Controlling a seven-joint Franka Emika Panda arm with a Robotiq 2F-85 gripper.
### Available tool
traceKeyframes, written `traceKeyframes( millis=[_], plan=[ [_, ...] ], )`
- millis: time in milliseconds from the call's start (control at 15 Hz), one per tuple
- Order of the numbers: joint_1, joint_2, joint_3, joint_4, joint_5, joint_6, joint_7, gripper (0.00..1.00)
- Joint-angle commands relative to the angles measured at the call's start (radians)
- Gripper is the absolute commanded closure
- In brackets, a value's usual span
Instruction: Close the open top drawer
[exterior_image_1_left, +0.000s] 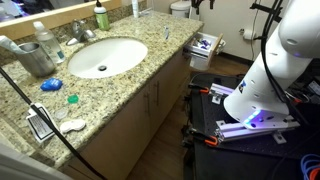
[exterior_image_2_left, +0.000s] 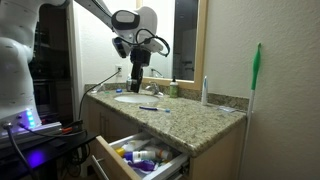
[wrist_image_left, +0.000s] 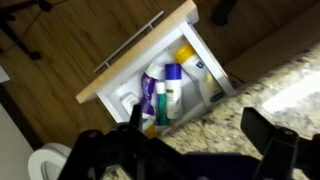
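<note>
The top drawer (wrist_image_left: 140, 55) stands pulled out from the vanity, low beneath the gripper (wrist_image_left: 185, 150) and beyond the granite countertop (exterior_image_2_left: 190, 118) edge. Bottles (wrist_image_left: 165, 90) fill it, and its handle (wrist_image_left: 130, 45) edge faces open wood floor (wrist_image_left: 70, 40). The gripper hangs over the counter, fingers spread wide around free air.

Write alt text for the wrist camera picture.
Seen from above, an open wooden drawer with a metal bar handle holds bottles in white, blue and purple. The robot's open hand hangs blurred at the bottom edge, with a speckled stone counter to the right and wood floor beyond.
</note>
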Motion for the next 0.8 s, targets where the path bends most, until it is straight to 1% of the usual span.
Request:
traceKeyframes(
  millis=[0, 200, 333, 400, 467, 733],
  plan=[
    [-0.085, 0.127, -0.004, 0.071, 0.004, -0.035, -0.054, 0.00],
    [-0.147, 0.199, -0.002, 0.088, -0.027, -0.021, -0.036, 0.00],
    [-0.171, 0.208, -0.007, 0.078, -0.080, 0.031, -0.032, 0.00],
    [-0.182, 0.186, 0.005, 0.071, -0.074, 0.042, -0.040, 0.00],
    [-0.179, 0.187, 0.014, 0.060, -0.069, 0.020, -0.018, 0.00],
    [-0.187, 0.185, 0.015, 0.069, -0.072, 0.032, -0.019, 0.00]
  ],
)
